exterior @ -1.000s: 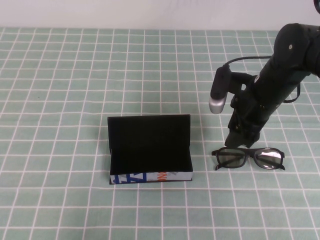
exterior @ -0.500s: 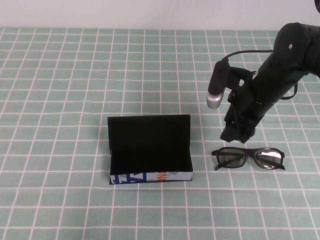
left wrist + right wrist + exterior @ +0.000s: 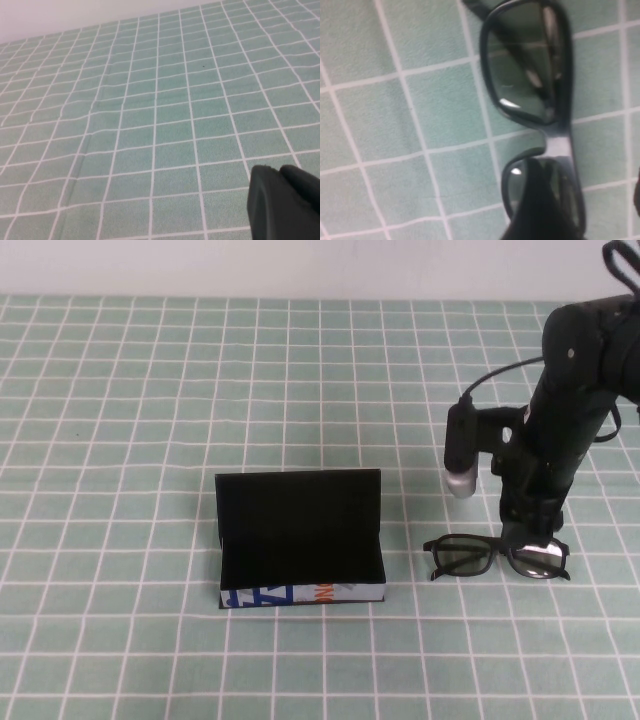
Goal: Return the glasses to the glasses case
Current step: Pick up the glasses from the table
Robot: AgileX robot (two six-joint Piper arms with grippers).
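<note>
Black glasses lie crosswise directly beneath the right gripper, jaws spread wide; left gripper unreadable.

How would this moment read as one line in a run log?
right hand: open, over glasses | glasses: on table, not held | glasses case: open | left hand: parked

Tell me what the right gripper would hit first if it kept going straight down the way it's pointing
Most likely the glasses. The open right gripper points down over their right lens, near the bridge; height above them is unclear.
</note>
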